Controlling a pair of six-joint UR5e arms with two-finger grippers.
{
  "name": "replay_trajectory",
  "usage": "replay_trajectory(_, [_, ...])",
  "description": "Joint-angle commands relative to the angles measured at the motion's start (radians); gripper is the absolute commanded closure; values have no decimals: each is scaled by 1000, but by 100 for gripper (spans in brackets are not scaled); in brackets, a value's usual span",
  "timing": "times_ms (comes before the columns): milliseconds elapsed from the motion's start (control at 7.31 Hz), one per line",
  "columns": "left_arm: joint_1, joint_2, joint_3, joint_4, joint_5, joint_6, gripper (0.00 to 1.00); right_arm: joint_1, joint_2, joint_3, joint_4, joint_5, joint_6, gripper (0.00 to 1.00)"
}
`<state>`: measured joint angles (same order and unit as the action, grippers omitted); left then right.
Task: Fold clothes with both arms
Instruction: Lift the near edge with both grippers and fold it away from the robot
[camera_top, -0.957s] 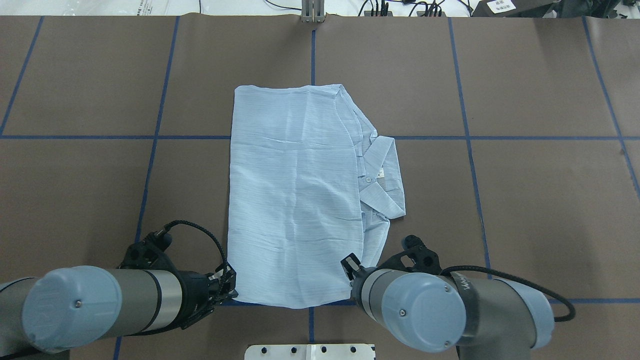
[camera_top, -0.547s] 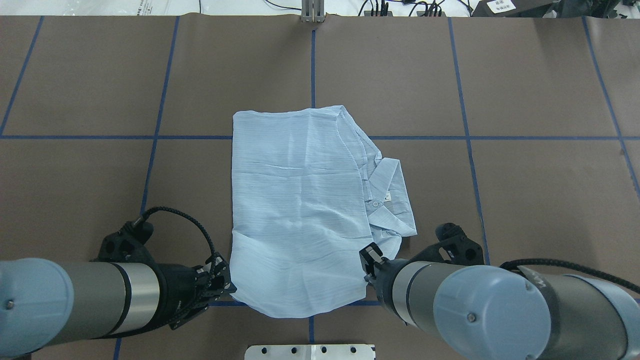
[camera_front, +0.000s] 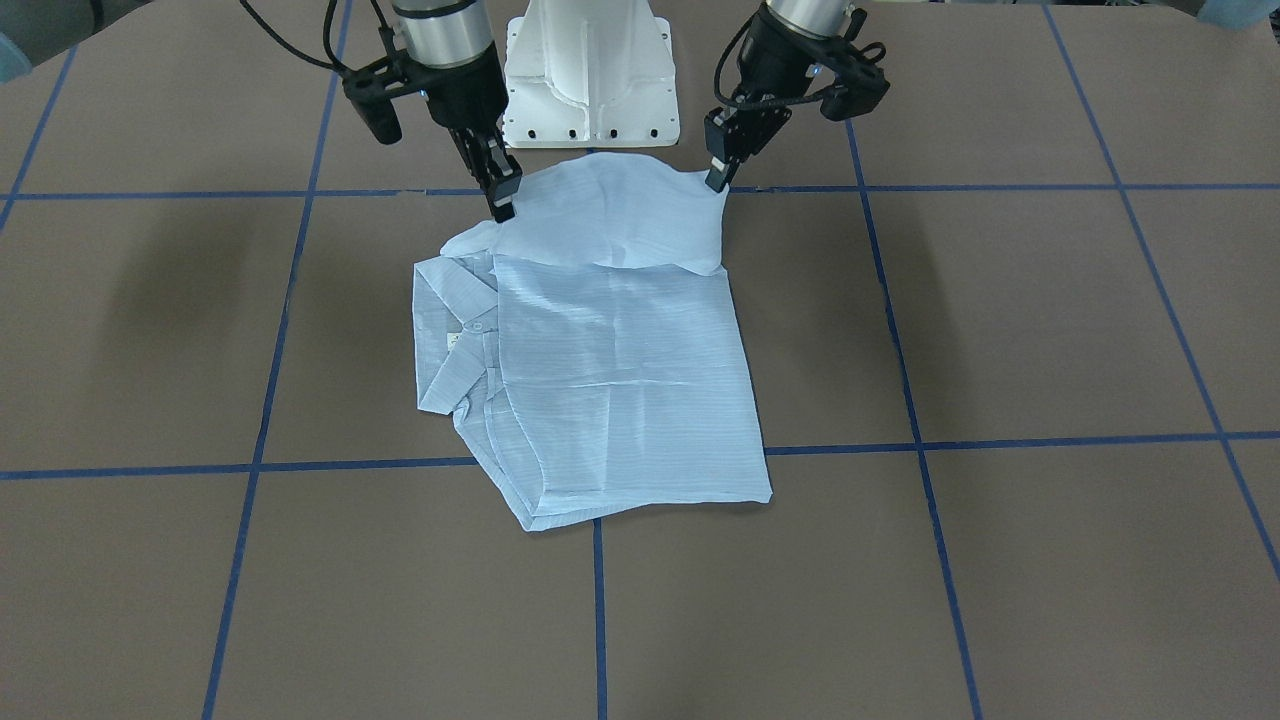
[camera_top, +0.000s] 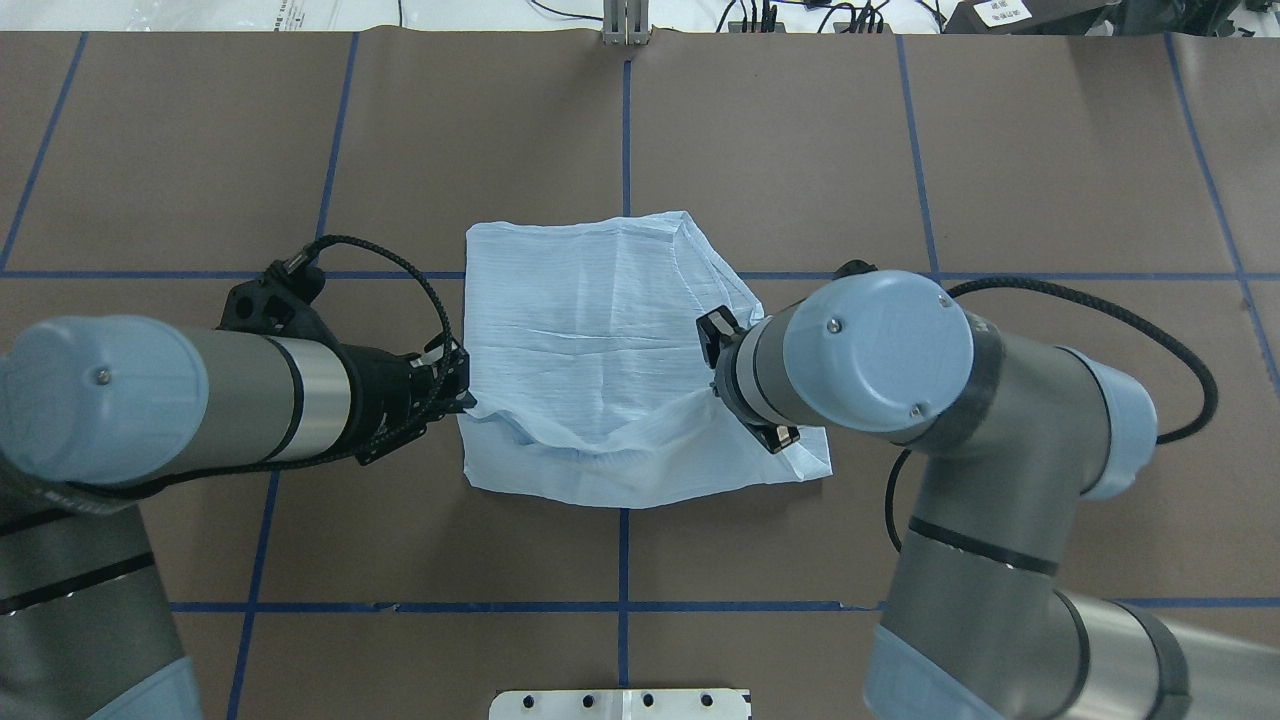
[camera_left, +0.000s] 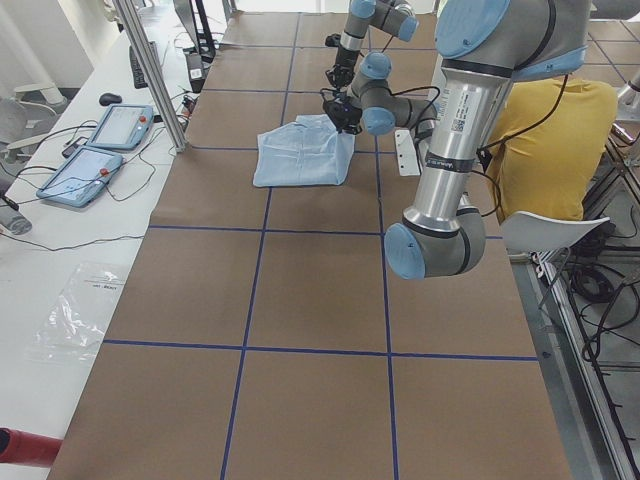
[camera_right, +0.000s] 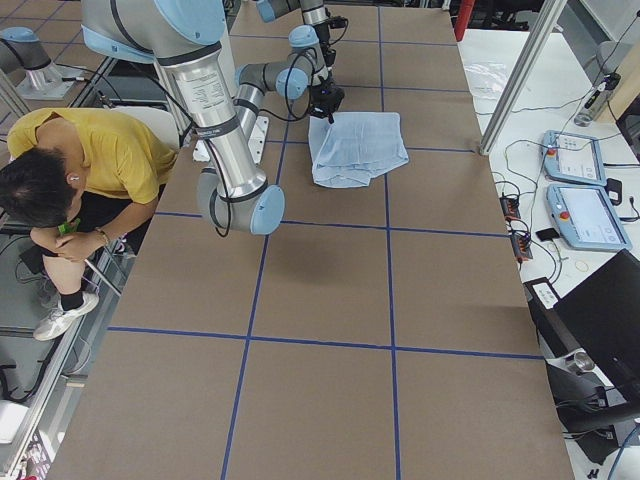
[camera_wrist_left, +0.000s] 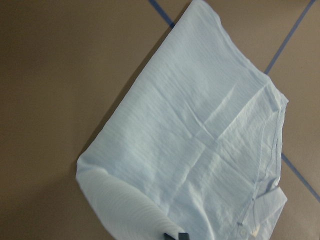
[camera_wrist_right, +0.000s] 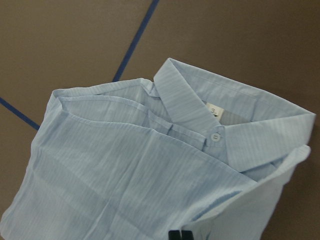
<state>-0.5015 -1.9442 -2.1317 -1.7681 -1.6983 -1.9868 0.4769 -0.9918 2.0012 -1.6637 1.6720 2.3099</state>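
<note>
The light-blue shirt (camera_top: 590, 320) lies folded on the brown table, collar (camera_front: 445, 340) toward the robot's right. Its edge nearest the base is lifted and hangs slack between the two grippers (camera_front: 610, 215). My left gripper (camera_top: 462, 395) is shut on that edge's left corner, also seen in the front view (camera_front: 718, 180). My right gripper (camera_top: 715, 372) is shut on the right corner, also seen in the front view (camera_front: 503, 205). The left wrist view shows the shirt body (camera_wrist_left: 200, 135) below. The right wrist view shows the collar, a button and the label (camera_wrist_right: 225, 125).
The white pedestal base (camera_front: 590, 80) stands just behind the lifted edge. Blue tape lines (camera_top: 625, 130) grid the table. A seated person in yellow (camera_right: 90, 150) is beside the robot. Teach pendants (camera_right: 580, 190) lie on a side table.
The shirt first slid toward the base. Both grippers then rose and moved away from the base, carrying the near edge up over the shirt body. The right arm now hides the collar from overhead.
</note>
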Motion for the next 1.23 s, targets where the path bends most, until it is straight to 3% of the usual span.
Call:
replay_trajectory(0, [-107,-91,202,-63,-17,58,100,122,92,-221,129,110,-55,100])
replay_trajectory(410, [-230,-172,459,-216,-21,161,100,202,266,-520,140,144,-187,100])
replay_trajectory(820, [-246,-228,649,-357,-18,189,100,226,303,-715,310,149,-252,100])
replay_trajectory(957, [-247,-260,755,-431,-15,189,97,226,303,-748,346,147,-285,43])
replay_trajectory(1094, [-250,-265,809,-479,-12,245,60,232,312,-792,373,146,-320,11])
